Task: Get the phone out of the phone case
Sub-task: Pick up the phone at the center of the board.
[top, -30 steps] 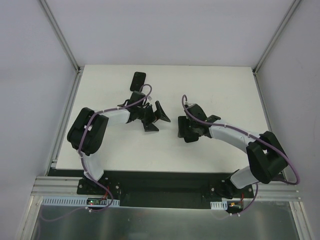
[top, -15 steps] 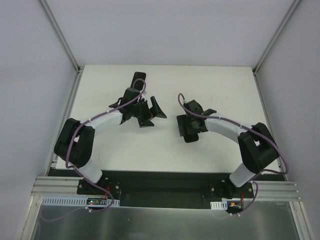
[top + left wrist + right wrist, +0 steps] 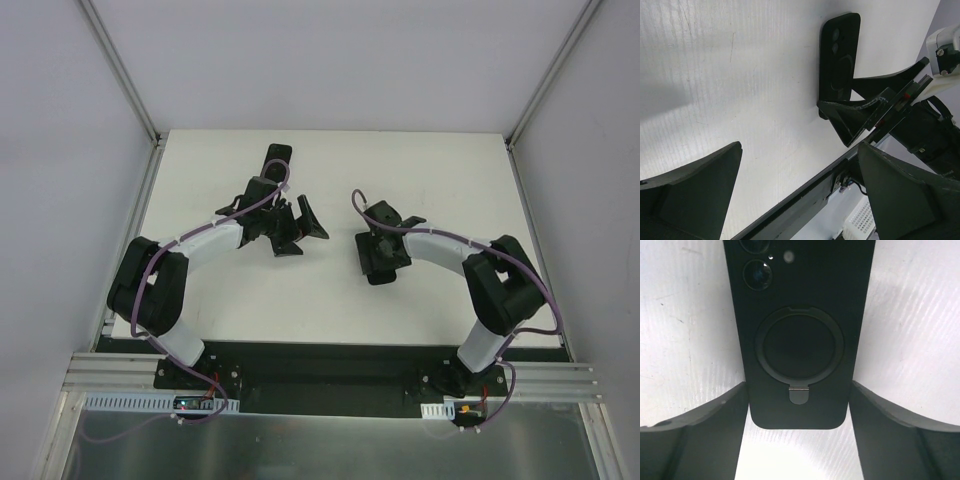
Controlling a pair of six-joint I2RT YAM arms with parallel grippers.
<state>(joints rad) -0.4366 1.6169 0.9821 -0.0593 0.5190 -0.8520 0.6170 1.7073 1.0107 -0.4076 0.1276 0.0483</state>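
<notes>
The black phone case [image 3: 799, 340], with a round ring stand on its back, lies flat on the white table. The phone's camera lenses [image 3: 757, 274] show through its cut-outs. My right gripper [image 3: 798, 385] straddles the case's lower end, and its fingertips [image 3: 742, 390] meet both long edges. From above, this gripper [image 3: 378, 260] covers most of the case [image 3: 378, 276]. The left wrist view shows the case [image 3: 840, 55] with a right finger [image 3: 855, 117] at its end. My left gripper [image 3: 305, 237] hovers open and empty to the left of it.
A second flat black slab [image 3: 277, 160] lies on the table [image 3: 450, 170] at the far side, behind my left arm; what it is cannot be told. White walls enclose the table on the left, back and right. The black base rail [image 3: 330, 360] runs along the near edge.
My left arm has shifted to the left, carrying its open gripper slightly away. The right elbow has swung inward while its gripper stayed over the case.
</notes>
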